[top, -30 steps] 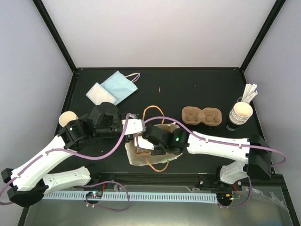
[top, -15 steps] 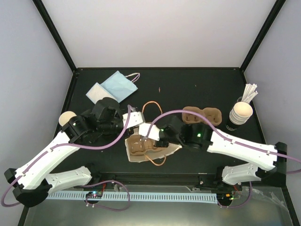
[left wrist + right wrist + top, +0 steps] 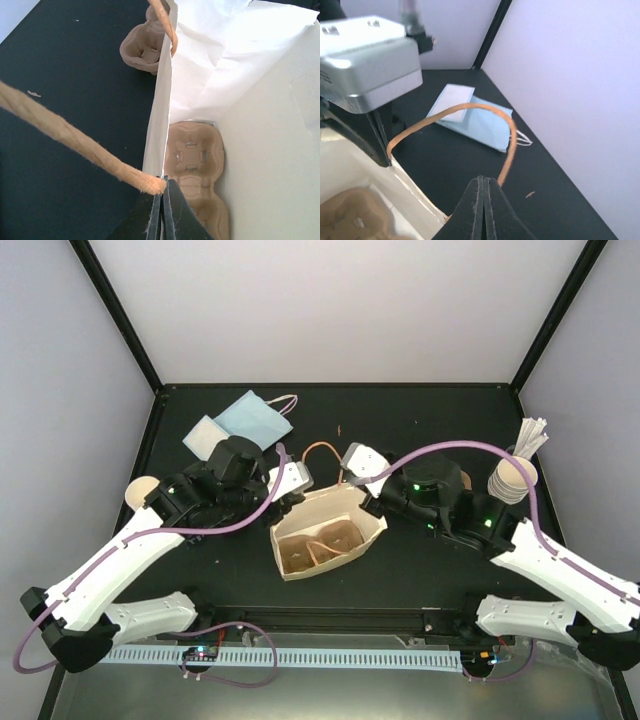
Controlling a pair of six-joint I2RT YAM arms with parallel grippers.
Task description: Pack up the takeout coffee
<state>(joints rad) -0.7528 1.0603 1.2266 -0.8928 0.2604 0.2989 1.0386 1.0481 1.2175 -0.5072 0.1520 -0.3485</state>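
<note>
The takeout coffee [image 3: 139, 490], a small cream paper cup, stands at the table's left edge, half hidden behind my left arm. A cream paper bag [image 3: 372, 528] stands open mid-table with a brown pulp carrier [image 3: 322, 543] in its bottom. My left gripper [image 3: 303, 488] is shut on the bag's far rim [image 3: 159, 125], right where one end of the twisted handle [image 3: 75, 140] is fixed. My right gripper [image 3: 348, 483] is shut at the same handle's [image 3: 470, 107] other end, apparently on the rim; the bag [image 3: 350, 180] lies lower left in its wrist view. Neither gripper touches the cup.
A stack of cups with white sticks [image 3: 512, 478] stands at the right. A blue face mask [image 3: 255, 420] and a white napkin [image 3: 204, 436] lie at the back left. A second pulp carrier [image 3: 142, 47] sits on the table behind the bag, hidden under my right arm from above.
Both grippers have moved towards the back of the table with the bag's rim. The bag still stands open. My right arm swung right and back.
</note>
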